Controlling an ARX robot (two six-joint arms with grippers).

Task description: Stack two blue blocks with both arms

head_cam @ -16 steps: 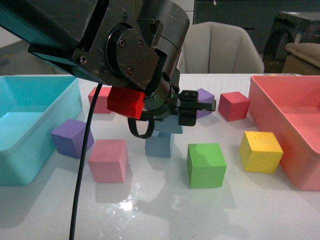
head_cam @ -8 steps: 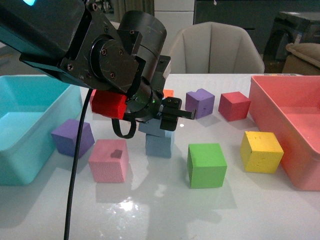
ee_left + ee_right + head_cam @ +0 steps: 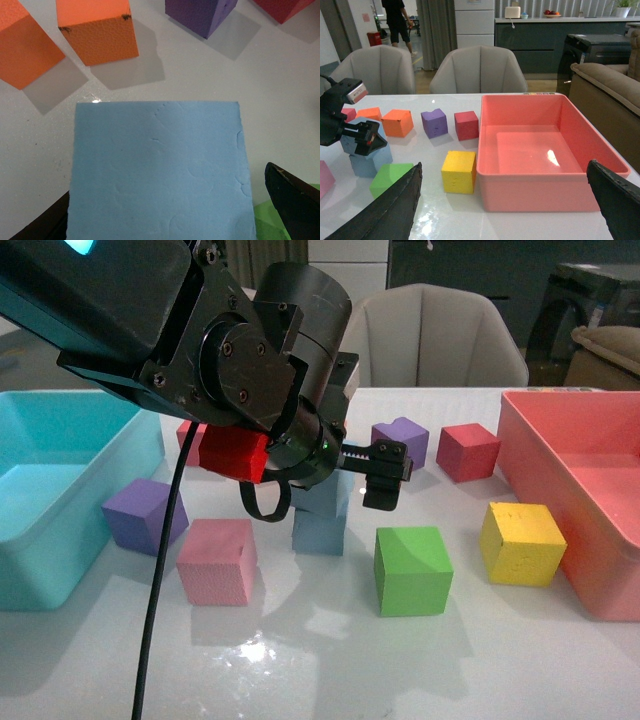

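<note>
The left gripper (image 3: 345,475) seems to straddle the upper blue block (image 3: 157,170), set on the lower blue block (image 3: 320,532); next, withdraw cleanly.

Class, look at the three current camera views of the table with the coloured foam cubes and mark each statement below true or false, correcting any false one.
1. One pale blue foam cube sits on top of the other pale blue foam cube. True.
2. The left gripper is over the turquoise plastic bin. False: it is at the blue stack, mid-table.
3. The pink plastic bin holds a yellow foam cube. False: the bin looks empty; the yellow cube stands on the white table beside it.
4. The green foam cube stands on the table by itself. True.
5. The right gripper holds a red cube. False: its fingers are wide apart, holding nothing.
</note>
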